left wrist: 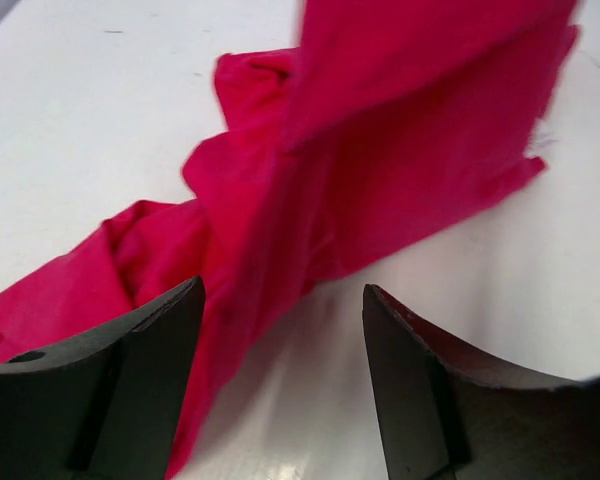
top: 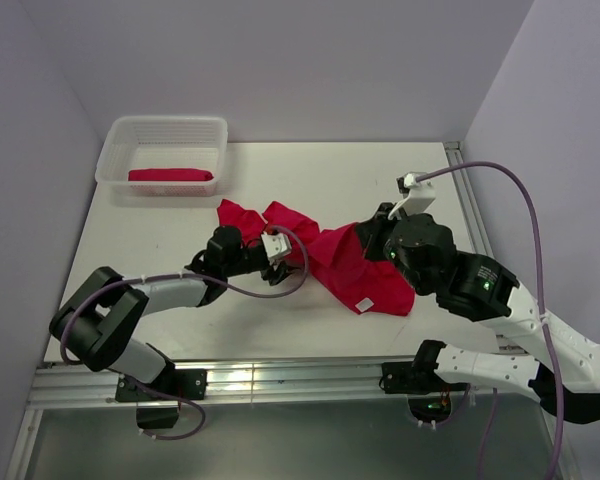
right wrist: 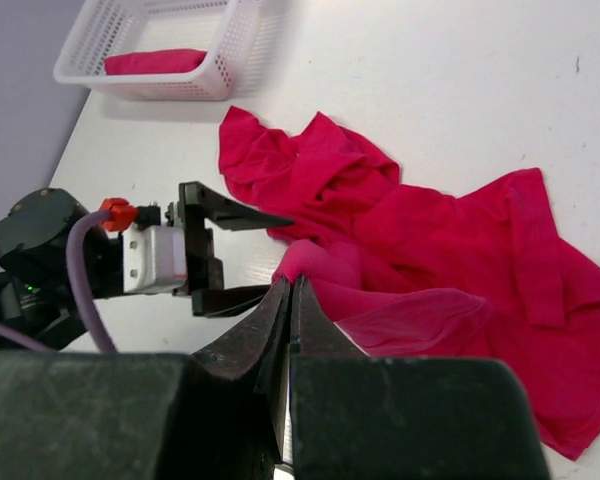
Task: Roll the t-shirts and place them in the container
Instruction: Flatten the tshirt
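Observation:
One crimson t-shirt [top: 370, 275] lies crumpled and spread at the table's middle; it also shows in the right wrist view [right wrist: 450, 240] and the left wrist view [left wrist: 400, 170]. My right gripper [right wrist: 292, 285] is shut on a fold of this shirt and holds it raised high; in the top view it [top: 363, 238] sits over the shirt's middle. My left gripper [top: 292, 250] is open and empty, its jaws wide apart at the shirt's left edge [left wrist: 280, 300]. A second red shirt [top: 170, 176] lies rolled inside the basket, also seen in the right wrist view [right wrist: 152, 61].
The white mesh basket [top: 165, 122] stands at the far left of the table, also in the right wrist view [right wrist: 250, 40]. A metal rail [top: 470, 200] runs along the table's right edge. Purple cables loop over both arms.

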Available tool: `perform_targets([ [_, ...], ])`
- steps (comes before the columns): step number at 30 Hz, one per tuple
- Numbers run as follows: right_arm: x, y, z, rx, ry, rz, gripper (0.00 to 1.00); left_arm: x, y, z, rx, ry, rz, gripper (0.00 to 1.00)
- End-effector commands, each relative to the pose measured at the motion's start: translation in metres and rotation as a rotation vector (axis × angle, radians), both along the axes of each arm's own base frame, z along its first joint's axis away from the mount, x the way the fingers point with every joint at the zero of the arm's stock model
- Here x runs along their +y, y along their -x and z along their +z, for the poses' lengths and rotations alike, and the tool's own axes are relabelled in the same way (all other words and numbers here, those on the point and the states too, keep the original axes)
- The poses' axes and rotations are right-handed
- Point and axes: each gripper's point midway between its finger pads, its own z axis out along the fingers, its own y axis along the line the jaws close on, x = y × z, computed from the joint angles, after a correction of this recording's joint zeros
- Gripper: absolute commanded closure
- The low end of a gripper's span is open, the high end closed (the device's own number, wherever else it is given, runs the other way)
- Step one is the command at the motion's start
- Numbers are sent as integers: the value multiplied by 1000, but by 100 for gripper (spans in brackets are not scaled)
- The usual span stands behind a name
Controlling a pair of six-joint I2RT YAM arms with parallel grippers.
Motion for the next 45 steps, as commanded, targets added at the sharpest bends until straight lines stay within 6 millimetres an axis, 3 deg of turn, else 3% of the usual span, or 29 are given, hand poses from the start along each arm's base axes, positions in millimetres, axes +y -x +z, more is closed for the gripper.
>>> perform_targets([
  [1,-7,3,30,-48,-86,-5,100,-6,-30,32,-106,71,112,29],
  [3,-9,6,31,-52,-94,-1,100,-13,-31,27,-76,48,87,33],
  [6,-14,7,32,-59,-102,-11,100,-14,-23,14,-60,37,73,47],
  [11,-22,10,41,-71,-110,-22,100,-18,-18,2,-46,14,50,63],
  [14,-29,10,59,-94,-112,-38,100,-16,-18,-1,-48,18,61,69],
  [16,-37,11,84,-130,-132,-52,100,-13,-21,2,-58,26,89,72],
  [17,-40,12,91,-138,-130,-59,100,-10,-26,4,-64,21,122,76],
  [18,-48,13,110,-170,-156,-79,100,-9,-29,5,-70,15,133,82],
  [22,-62,9,137,-220,-133,-132,100,-7,-30,13,-93,-58,106,100],
  [23,-65,8,139,-223,-124,-142,100,-8,-32,31,-127,-49,105,100],
  [24,-72,9,148,-237,-136,-168,100,-3,-33,31,-132,-81,107,100],
  [25,-75,7,149,-238,-131,-184,100,0,-35,49,-168,-61,115,100],
  [27,-84,8,158,-256,-135,-211,100,16,-45,61,-188,-70,136,100],
  [29,-96,11,167,-280,-150,-245,100,27,-53,76,-212,-74,148,93],
  [33,-122,21,193,-342,-186,-289,100,51,-63,62,-190,-141,187,92],
  [38,-130,23,199,-348,-173,-307,100,67,-53,38,-158,-142,186,93],
  [45,-140,24,208,-365,-165,-342,100,67,-30,19,-71,-177,64,73],
])
